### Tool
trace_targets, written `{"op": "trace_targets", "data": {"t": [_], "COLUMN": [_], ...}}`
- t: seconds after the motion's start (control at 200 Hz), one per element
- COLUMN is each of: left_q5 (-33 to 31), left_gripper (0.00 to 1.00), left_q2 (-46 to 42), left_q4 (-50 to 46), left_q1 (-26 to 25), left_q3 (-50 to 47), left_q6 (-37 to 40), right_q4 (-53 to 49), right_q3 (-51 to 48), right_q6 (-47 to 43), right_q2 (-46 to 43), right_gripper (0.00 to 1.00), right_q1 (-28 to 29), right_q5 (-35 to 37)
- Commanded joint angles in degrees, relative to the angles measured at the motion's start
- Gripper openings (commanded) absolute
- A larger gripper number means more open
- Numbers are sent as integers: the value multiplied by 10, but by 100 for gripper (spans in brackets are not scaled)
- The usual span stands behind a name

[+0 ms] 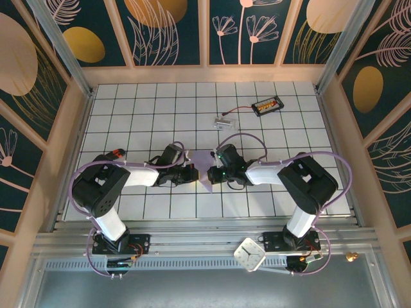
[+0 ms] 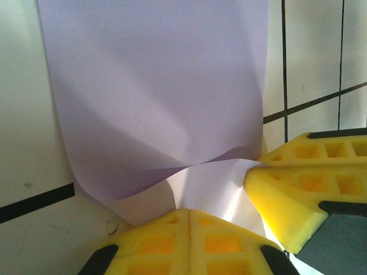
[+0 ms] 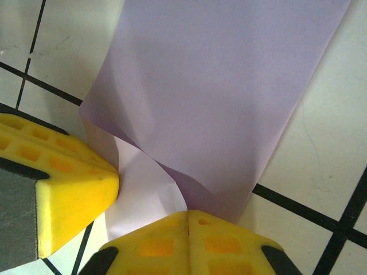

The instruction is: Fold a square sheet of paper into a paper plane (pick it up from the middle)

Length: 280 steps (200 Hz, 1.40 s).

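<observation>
The lavender sheet of paper (image 1: 205, 182), folded narrow with a point toward the near edge, lies on the tiles between my two grippers at the table's middle. My left gripper (image 1: 194, 173) comes in from the left and my right gripper (image 1: 214, 173) from the right, tips almost meeting. In the left wrist view the paper (image 2: 160, 86) stretches away and curls up at my left gripper (image 2: 189, 213), whose yellow jaws are shut on its near end. The right fingers (image 2: 298, 195) sit beside it. In the right wrist view my right gripper (image 3: 189, 215) is barely open beside the paper (image 3: 223, 86).
A small clear plastic piece with a wire (image 1: 225, 120) and a black box with orange parts (image 1: 266, 105) lie at the back of the tiled table (image 1: 128, 115). A white clock-like square (image 1: 249, 253) rests on the front rail. Walls ring the table.
</observation>
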Motion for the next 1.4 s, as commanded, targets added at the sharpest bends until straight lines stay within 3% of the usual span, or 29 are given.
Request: {"op": "trace_targets", "data": {"t": [0.0, 0.275, 0.425, 0.656, 1.396], "left_q5": [-34, -31, -31, -33, -33], "left_gripper": [0, 0, 0, 0, 0], "left_q2": [21, 26, 23, 23, 16], "left_q4": [-49, -46, -49, -51, -74], "left_q1": [3, 3, 4, 4, 4], "left_q3": [-24, -24, -22, -19, 4], "left_q6": [20, 21, 21, 22, 36], "right_q4": [-86, -130, -106, -57, -27], "right_q3": [11, 6, -17, -19, -54], "right_q6": [-14, -10, 2, 18, 8], "right_q2": [-7, -106, -144, -95, -27], "right_gripper": [12, 20, 20, 11, 4], "right_q1": [-7, -8, 31, 82, 58], "right_q5": [37, 50, 19, -24, -21]}}
